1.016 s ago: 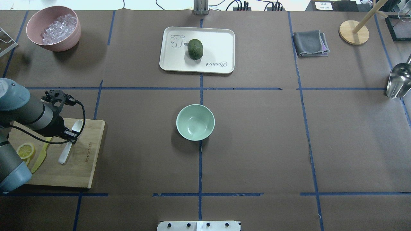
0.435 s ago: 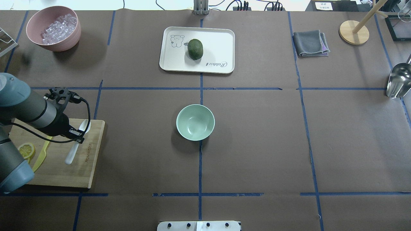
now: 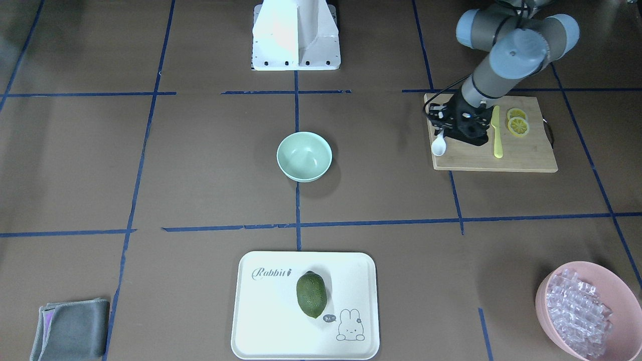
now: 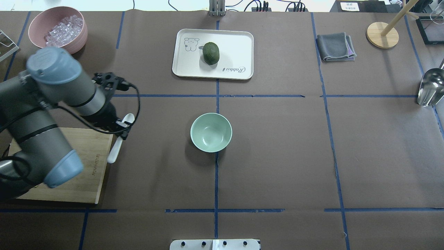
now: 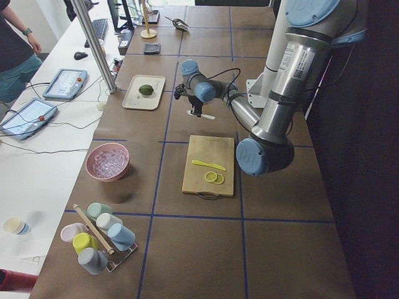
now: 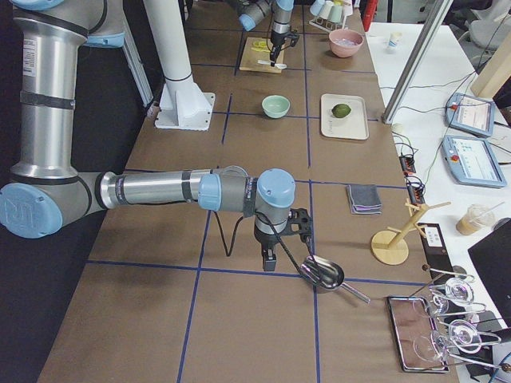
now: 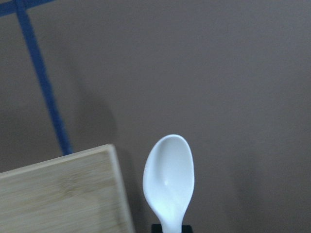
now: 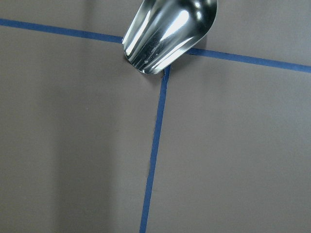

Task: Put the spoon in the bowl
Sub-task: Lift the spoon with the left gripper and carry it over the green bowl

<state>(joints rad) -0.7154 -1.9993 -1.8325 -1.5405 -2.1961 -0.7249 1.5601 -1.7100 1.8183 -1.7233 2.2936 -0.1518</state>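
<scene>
The white spoon (image 4: 119, 139) is held by its handle in my left gripper (image 4: 121, 131), which is shut on it. It hangs in the air over the right edge of the wooden cutting board (image 4: 93, 166), scoop pointing away from me. The left wrist view shows the scoop (image 7: 168, 177) above brown table paper beside the board's corner (image 7: 63, 194). The pale mint-green bowl (image 4: 211, 132) stands empty at the table's middle, well to the right of the spoon. My right gripper (image 6: 270, 259) shows only in the right side view, beside a metal scoop (image 6: 322, 273). I cannot tell whether it is open or shut.
A yellow-green knife (image 3: 496, 133) and lemon slices (image 3: 517, 123) lie on the board. A pink bowl of ice cubes (image 4: 57, 29) stands far left. A white tray (image 4: 236, 41) holds a green fruit (image 4: 211, 52). A grey cloth (image 4: 335, 47) and a wooden stand (image 4: 382, 34) are far right.
My left arm has lifted the spoon off the cutting board and carried it right and forward, past the board's edge toward the bowl. The bowl has not moved.
</scene>
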